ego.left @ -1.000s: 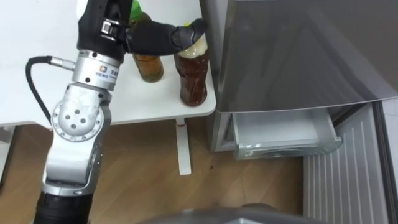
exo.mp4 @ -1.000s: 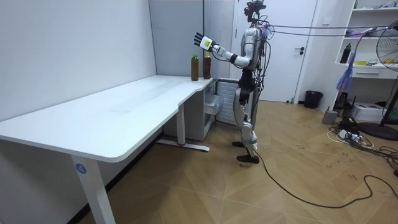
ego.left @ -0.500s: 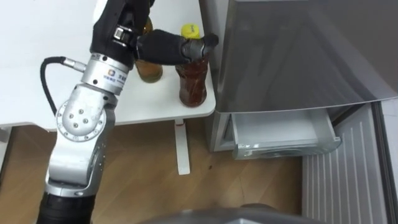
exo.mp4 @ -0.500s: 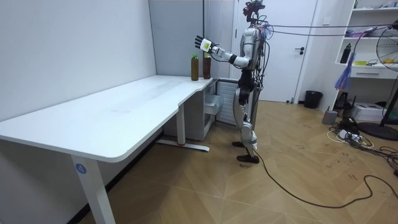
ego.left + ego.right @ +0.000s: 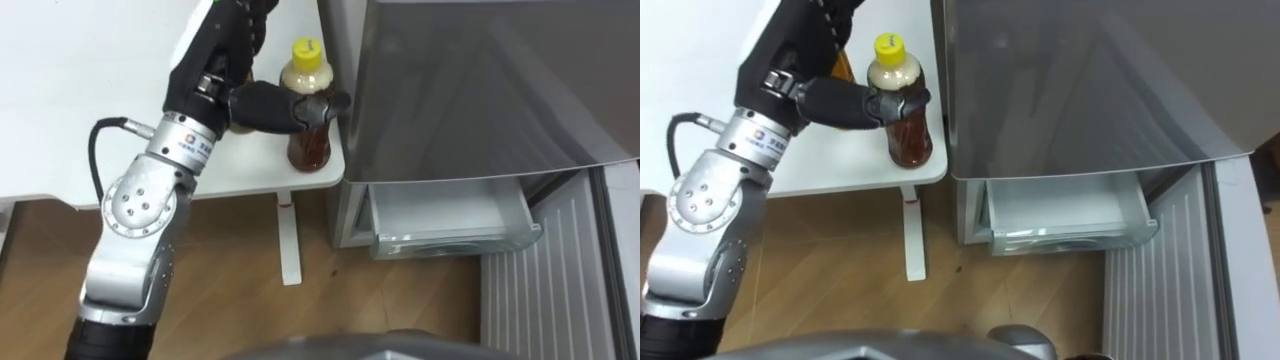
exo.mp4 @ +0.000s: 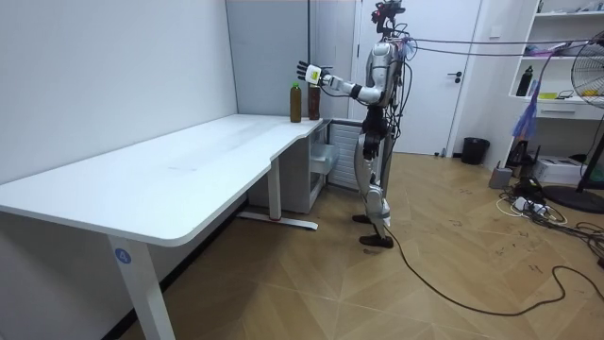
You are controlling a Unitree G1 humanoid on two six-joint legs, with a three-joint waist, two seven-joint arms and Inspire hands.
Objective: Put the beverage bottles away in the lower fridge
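A brown drink bottle with a yellow cap [image 5: 310, 145] stands upright at the white table's [image 5: 80, 100] right corner, close to the grey fridge [image 5: 480, 90]. My left hand [image 5: 225, 75] reaches over the table with its fingers straight. Its thumb lies across the front of this bottle, just below the neck. A second brown bottle [image 6: 295, 102] stands to the left of the first and is mostly hidden behind my hand in the eye views. The fridge's lower drawer [image 5: 450, 215] is pulled out, pale and with nothing in it.
The lower fridge door [image 5: 560, 280], ribbed on its inner side, stands open at the right. The table's white leg [image 5: 288, 240] meets the wooden floor between me and the fridge. I stand on the floor at the table's end, facing the fridge.
My left hand has come down from the bottle caps. The thumb, which lay on the yellow cap, now crosses the bottle below the neck, and the cap shows.
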